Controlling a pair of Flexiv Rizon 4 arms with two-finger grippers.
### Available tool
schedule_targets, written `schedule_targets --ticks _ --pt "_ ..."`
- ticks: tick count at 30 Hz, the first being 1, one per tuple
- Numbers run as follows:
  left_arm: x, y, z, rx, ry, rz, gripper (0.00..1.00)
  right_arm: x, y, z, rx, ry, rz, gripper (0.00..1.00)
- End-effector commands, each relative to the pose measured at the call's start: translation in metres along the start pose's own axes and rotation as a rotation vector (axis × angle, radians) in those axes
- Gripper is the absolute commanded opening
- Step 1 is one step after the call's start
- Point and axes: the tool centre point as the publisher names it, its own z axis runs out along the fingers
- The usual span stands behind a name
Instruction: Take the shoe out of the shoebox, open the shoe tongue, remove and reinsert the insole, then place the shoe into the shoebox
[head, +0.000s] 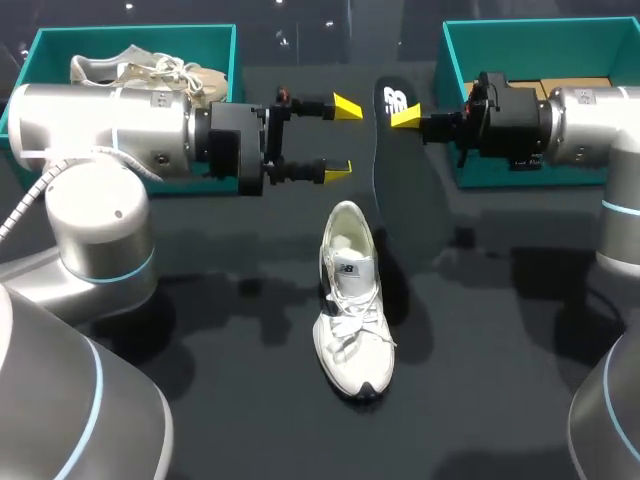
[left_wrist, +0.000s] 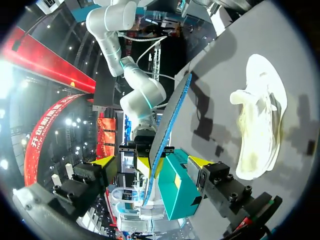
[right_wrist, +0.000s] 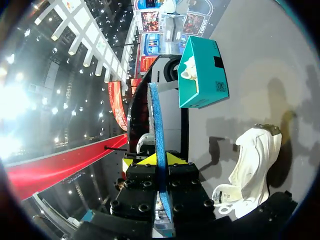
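Pinching one end of the dark insole between the right fingers, holding it on edge above the bench. Spreading the left fingers wide just beside it (touching nothing). Lying on the bench below: white shoe. Partly hidden behind the right arm: teal shoebox.

Left arm: fat silver-grey rounded metal links, thin light-blue ring at ea. joint. Black boxy gripper block caps its end. Grey braided cable hangs at the arm's far end from that block. Straight out from the block: left gripper, 2 slim black fingers w/ bright yellow wedge tips, plus a small red bit by the upper finger. Right arm: same silver shell, blue ring, black housing. Right gripper has a yellow tip too. Right wrist view: black mounts w/ round socket screws.
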Motion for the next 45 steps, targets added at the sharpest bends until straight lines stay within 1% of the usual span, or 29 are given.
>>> schedule_targets --ticks 1,4,7,11,13,14,16,25,35,38,41,42,43,45 --pt "0.005 0.004 0.012 -0.001 -0.012 -0.009 0.91 -0.008 0.013 0.010 0.028 0.000 0.029 0.00" --pt "0.008 0.004 0.016 -0.004 -0.013 -0.020 0.87 -0.009 0.017 0.013 0.021 0.009 0.044 0.00" --pt "0.011 0.005 0.020 -0.007 -0.014 -0.031 0.80 -0.011 0.020 0.015 0.023 0.010 0.065 0.00" --pt "0.015 0.007 0.025 -0.035 -0.019 -0.040 0.73 -0.011 0.022 0.020 0.035 0.004 0.091 0.00" --pt "0.016 0.008 0.026 -0.042 -0.021 -0.043 0.60 -0.011 0.022 0.020 0.034 0.002 0.096 0.00" --pt "0.016 0.007 0.027 -0.043 -0.021 -0.043 0.57 -0.011 0.022 0.021 0.031 0.002 0.103 0.00" --pt "0.017 0.007 0.028 -0.042 -0.023 -0.045 0.53 -0.013 0.022 0.021 0.024 0.000 0.114 0.00" --pt "0.018 0.006 0.034 -0.065 -0.025 -0.033 0.47 -0.016 0.023 0.024 0.008 -0.001 0.142 0.00" --pt "0.021 0.010 0.041 -0.082 -0.016 -0.035 0.33 -0.017 0.025 0.026 0.007 -0.001 0.154 0.00" --pt "0.022 0.010 0.043 -0.089 -0.010 -0.033 0.33 -0.017 0.025 0.026 0.007 0.001 0.155 0.00" --pt "0.022 0.010 0.044 -0.092 -0.012 -0.034 0.26 -0.017 0.025 0.026 0.006 0.002 0.156 0.00" --pt "0.022 0.011 0.044 -0.093 -0.012 -0.034 0.22 -0.017 0.025 0.026 0.005 0.002 0.157 0.00" --pt "0.023 0.011 0.045 -0.094 -0.013 -0.035 0.19 -0.018 0.025 0.026 0.005 0.002 0.157 0.00" --pt "0.023 0.011 0.045 -0.094 -0.013 -0.036 0.18 -0.018 0.025 0.025 0.003 0.002 0.157 0.00"
